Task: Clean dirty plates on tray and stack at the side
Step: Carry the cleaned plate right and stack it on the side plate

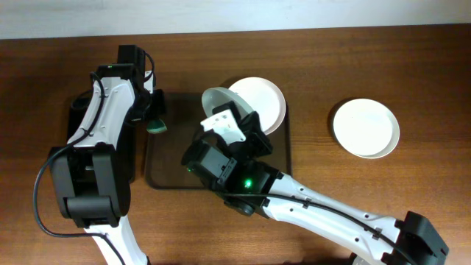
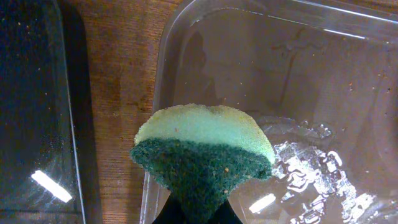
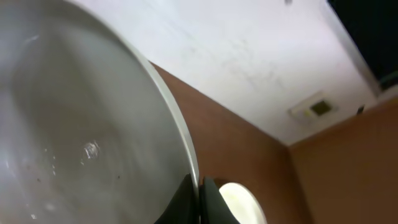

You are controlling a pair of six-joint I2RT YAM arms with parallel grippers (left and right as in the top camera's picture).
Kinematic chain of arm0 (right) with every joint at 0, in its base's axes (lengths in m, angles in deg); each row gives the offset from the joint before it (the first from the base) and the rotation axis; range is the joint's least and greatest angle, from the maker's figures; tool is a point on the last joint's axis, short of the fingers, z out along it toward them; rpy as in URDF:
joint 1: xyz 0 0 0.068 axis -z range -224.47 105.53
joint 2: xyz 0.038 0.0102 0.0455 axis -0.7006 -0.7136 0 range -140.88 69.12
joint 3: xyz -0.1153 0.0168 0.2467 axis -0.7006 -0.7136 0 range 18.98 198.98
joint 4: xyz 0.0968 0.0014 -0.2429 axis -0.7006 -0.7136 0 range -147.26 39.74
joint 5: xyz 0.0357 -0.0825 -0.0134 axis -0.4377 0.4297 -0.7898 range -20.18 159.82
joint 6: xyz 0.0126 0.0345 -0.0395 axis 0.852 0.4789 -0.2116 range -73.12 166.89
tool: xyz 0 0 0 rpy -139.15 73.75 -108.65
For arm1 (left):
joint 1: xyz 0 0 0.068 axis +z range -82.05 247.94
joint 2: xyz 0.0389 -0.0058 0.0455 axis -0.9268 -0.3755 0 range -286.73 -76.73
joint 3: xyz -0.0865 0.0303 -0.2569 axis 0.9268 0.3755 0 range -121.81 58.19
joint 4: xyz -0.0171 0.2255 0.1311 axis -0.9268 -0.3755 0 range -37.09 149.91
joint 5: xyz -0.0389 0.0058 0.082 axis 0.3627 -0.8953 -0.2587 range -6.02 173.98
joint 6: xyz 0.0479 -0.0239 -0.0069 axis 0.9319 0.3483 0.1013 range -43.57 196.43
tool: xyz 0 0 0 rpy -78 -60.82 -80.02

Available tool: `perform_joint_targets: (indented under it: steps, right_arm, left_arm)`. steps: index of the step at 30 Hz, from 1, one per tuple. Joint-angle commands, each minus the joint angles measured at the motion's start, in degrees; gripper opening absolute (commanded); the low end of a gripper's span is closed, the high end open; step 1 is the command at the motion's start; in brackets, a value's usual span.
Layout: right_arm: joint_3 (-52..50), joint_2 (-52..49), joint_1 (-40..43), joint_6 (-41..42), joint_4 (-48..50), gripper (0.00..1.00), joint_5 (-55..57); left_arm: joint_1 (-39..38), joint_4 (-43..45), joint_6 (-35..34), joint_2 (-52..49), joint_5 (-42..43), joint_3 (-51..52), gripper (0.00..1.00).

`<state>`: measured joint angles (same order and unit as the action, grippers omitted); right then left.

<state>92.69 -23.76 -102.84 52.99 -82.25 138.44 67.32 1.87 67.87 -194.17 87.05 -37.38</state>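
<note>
My right gripper [image 1: 223,114] is shut on the rim of a white plate [image 1: 215,98] and holds it tilted on edge above the dark-brown tray [image 1: 158,173]. In the right wrist view the fingers [image 3: 200,198] pinch that plate [image 3: 74,130], which has small specks on it. A second plate [image 1: 261,103] lies at the tray's far right; it also shows in the right wrist view [image 3: 241,202]. A third plate [image 1: 366,127] sits on the table to the right. My left gripper [image 1: 156,121] is shut on a green-and-yellow sponge [image 2: 202,152] over the tray's left edge [image 2: 280,87].
A narrow black tray [image 1: 77,125] lies left of the brown tray, under the left arm; it also shows in the left wrist view [image 2: 31,124]. The wet tray floor [image 2: 305,168] glistens. Wooden table [image 1: 368,51] surrounds everything.
</note>
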Motion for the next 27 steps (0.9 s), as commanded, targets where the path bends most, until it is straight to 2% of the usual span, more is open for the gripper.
perform_joint_targets:
  steps: [1, 5, 9, 13, 17, 27]
  right_arm:
    - [0.48, -0.2, -1.33, -9.66, 2.82, 0.04, 5.11]
    - [0.48, -0.2, -2.34, -15.69, 7.41, 0.04, 8.9]
    - [0.48, -0.24, -2.54, -15.72, 7.87, 0.04, 8.83]
    - [0.48, -0.24, -2.51, -14.4, 7.85, 0.04, 7.58]
    - [0.48, -0.24, -2.51, -14.21, 7.87, 0.04, 3.28]
    - [0.46, -0.24, -2.36, -12.68, 8.68, 0.04, -0.11]
  left_arm:
    - [0.04, 0.11, 0.96, 0.35, 0.81, -0.2, 0.0]
    - [0.04, 0.11, 0.96, 0.33, 0.81, -0.2, 0.0]
    - [0.48, -0.22, 1.2, 0.46, -0.61, -0.28, 0.01]
    - [6.8, -4.68, 1.42, 2.86, -6.21, -0.72, 0.01]
    - [13.46, -5.22, 5.44, 3.19, -6.43, -0.35, 0.01]
    - [12.52, 6.64, 4.31, 2.93, -14.05, 11.3, 0.01]
